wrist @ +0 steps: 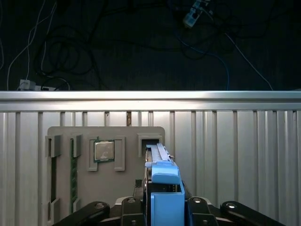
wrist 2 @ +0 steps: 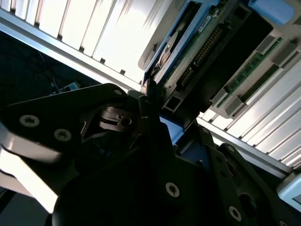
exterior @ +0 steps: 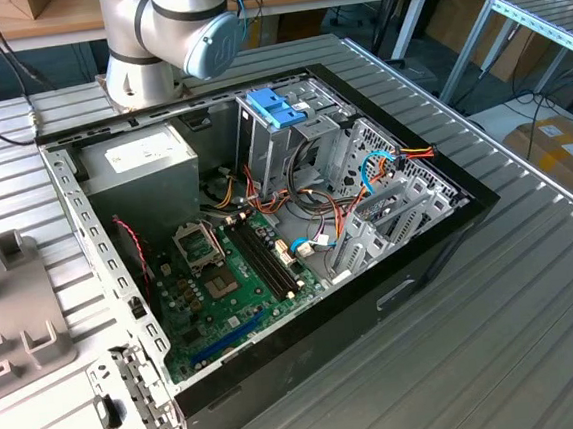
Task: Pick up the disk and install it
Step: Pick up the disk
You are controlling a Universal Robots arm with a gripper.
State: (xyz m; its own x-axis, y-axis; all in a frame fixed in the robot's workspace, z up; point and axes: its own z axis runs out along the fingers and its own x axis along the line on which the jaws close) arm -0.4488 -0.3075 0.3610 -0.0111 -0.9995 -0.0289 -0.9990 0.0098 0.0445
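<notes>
Pincer (wrist: 164, 209): narrow. In the first wrist view its dark fingers (wrist: 133, 207) sit against both sides of the disk (wrist: 163, 179), a flat dark hard drive with blue plastic rails, and appear closed on its near end. How firm the grip is cannot be judged.

Position of the disk: it stands on edge, straight ahead of the pincer and between its jaws. Its long axis runs directly away from the pincer, and its far end is held clear above the grey plastic holder tray (wrist: 127, 134). The second wrist view shows the disk's green circuit-board face (wrist 2: 202, 52) just beside a fingertip (wrist 2: 150, 92).

Tray contents: a square silver processor chip (wrist: 104, 151) and a green memory stick (wrist: 74, 179) lie in their own recesses, apart from the disk.

Surface: a ribbed aluminium worktop (exterior: 514, 285). In the exterior view the tray is at the exterior view's left, and the open black computer case (exterior: 310, 363) lies flat in the middle, apart from it. Inside the case, the metal drive cage with a light-blue bracket (exterior: 279, 107) stands near the grey robot arm (exterior: 170, 29), with a grey power-supply box (exterior: 142, 172) beside it. By judgement, the cage is the install site.

Room: workshop, with further benches, cardboard boxes and a dark floor with loose cables past the worktop's edge.
</notes>
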